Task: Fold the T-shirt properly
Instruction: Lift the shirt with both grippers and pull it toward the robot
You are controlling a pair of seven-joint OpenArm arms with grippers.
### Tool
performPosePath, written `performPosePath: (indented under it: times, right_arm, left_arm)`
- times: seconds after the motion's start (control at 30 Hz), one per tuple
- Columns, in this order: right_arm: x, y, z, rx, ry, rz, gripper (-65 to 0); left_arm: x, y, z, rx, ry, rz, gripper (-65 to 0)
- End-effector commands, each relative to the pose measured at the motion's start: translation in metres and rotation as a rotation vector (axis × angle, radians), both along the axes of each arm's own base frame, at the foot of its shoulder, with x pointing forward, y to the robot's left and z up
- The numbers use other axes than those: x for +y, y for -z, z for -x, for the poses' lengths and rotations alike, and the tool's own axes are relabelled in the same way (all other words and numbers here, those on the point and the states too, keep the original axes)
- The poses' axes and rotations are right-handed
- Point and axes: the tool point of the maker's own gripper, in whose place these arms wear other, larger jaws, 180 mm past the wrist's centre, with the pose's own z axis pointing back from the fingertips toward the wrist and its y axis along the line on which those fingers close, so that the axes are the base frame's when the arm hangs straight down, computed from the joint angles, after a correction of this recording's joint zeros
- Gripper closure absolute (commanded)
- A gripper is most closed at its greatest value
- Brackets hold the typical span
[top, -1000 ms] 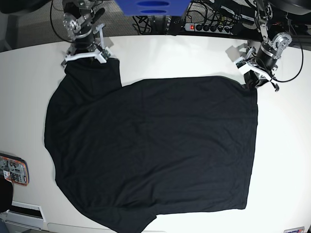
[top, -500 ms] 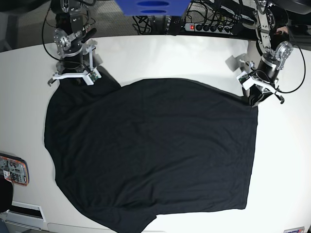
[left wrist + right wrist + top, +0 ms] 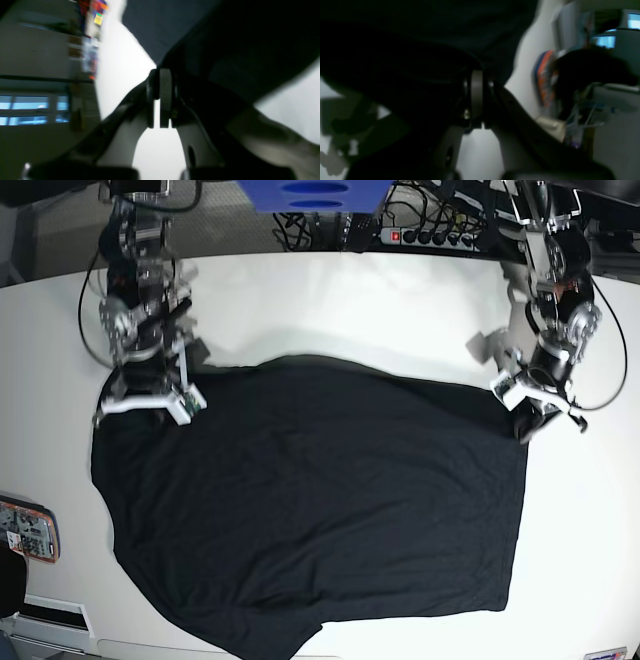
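Shirt's [image 3: 310, 500] far edge nearer across white table [image 3: 360, 300].

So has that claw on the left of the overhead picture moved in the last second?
Yes. The right gripper, shut on the T-shirt, has come down the picture, away from the power strip at the table's far edge, dragging the cloth along.

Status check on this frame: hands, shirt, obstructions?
Left hand shut on T-shirt corner. Right hand shut on the other far corner. Far edge lifted, rest flat on table. Nothing blocking.
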Motion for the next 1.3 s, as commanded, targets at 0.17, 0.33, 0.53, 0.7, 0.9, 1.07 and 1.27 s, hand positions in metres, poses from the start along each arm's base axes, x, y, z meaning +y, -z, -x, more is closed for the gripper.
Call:
performPosePath:
  times: [0.17,0.33,0.53,0.7,0.9,1.07,1.27]
  right_arm:
    - [-0.003,-0.05,-0.049,-0.168,0.003,0.009,0.0]
    - [-0.006,-0.048,-0.06,-0.164,0.012,0.008,0.0]
    - [-0.015,-0.007,-0.06,-0.056,0.036,0.003,0.0]
    - [-0.023,0.017,-0.071,0.008,0.056,-0.005,0.0]
    - [-0.03,0.028,-0.092,0.042,0.078,-0.015,0.0]
    - [-0.034,0.033,-0.106,0.059,0.092,-0.025,0.0]
    - [-0.036,0.037,-0.123,0.08,0.11,-0.055,0.0]
  left_arm:
    - [0.01,0.001,-0.022,-0.018,-0.027,0.024,0.0]
    - [-0.007,0.0,-0.029,-0.042,-0.034,0.078,0.0]
    - [-0.008,-0.019,-0.052,-0.1,-0.048,0.092,0.0]
    - [0.009,-0.031,-0.069,-0.106,-0.134,0.056,0.0]
    - [0.003,-0.016,-0.076,-0.062,-0.11,0.06,0.0]
    - [0.004,0.009,-0.077,0.002,-0.12,0.09,0.0]
    - [-0.004,0.015,-0.074,0.02,-0.101,0.089,0.0]
